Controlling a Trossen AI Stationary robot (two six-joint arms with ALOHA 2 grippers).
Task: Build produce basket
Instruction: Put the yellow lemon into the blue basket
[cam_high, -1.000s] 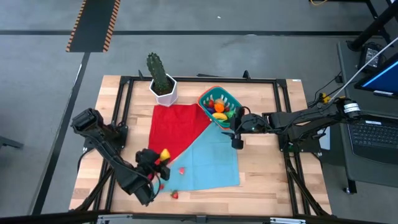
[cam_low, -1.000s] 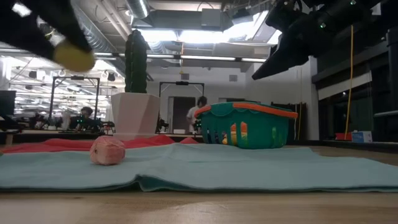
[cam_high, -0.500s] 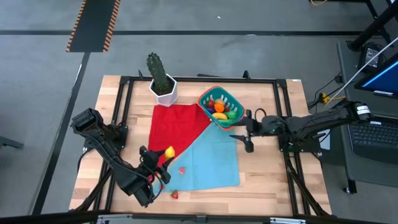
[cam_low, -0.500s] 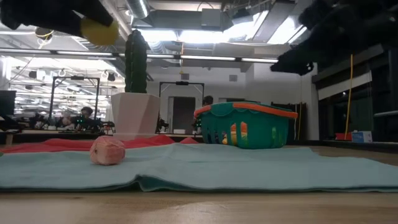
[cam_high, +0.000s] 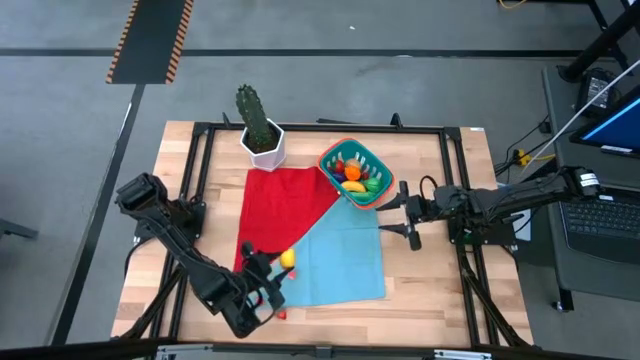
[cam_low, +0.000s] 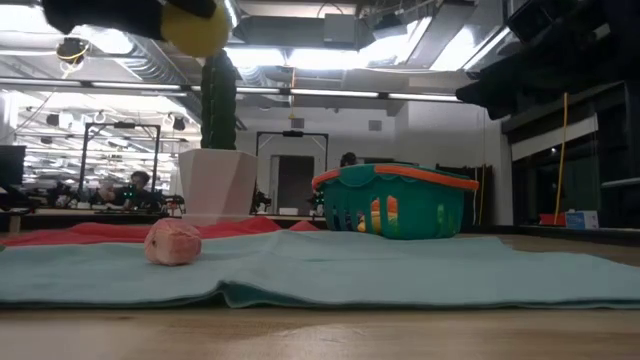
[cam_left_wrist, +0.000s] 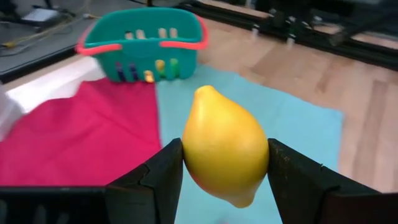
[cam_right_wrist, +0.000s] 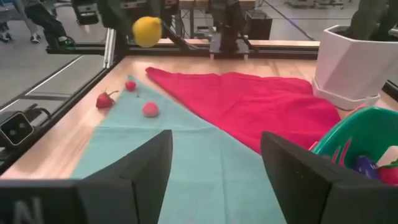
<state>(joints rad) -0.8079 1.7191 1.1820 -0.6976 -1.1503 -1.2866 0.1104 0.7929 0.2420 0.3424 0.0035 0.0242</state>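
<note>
High view: basket (cam_high: 352, 168) with, apparently, produce (cam_high: 354, 177).

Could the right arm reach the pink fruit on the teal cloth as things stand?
Probably yes. The right tool hangs open and empty beside the basket, and bare cloth lies between it and the pink fruit.

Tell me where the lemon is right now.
The lemon is clamped in the left gripper, raised above the cloths' near-left part, with the basket across the cloths beyond it.
</note>
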